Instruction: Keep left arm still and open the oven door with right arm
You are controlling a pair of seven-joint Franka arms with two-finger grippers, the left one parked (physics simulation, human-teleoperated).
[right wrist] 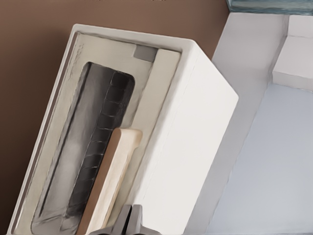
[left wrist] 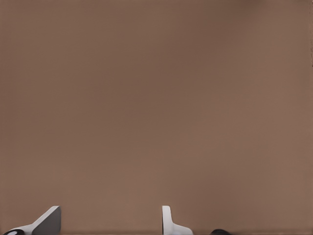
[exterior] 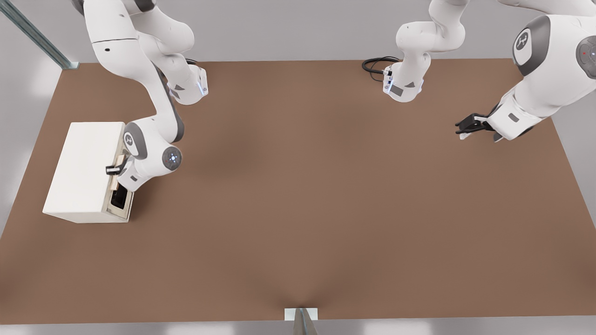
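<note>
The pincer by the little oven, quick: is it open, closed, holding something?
Working pincer: at the oven door's tan handle, at the front view's left; closed.

Surface: brown table (exterior: pixel 298 209), plain and flat, filling most of the front view.
On it, left side of frame: small cream oven (exterior: pixel 84 172), standing directly on the tabletop near the table's left edge.
Upper right of frame: black cable (exterior: pixel 375 63) curling on the table by an arm base.
Gripper (exterior: pixel 113 170): at the oven's front face, left of frame.
</note>
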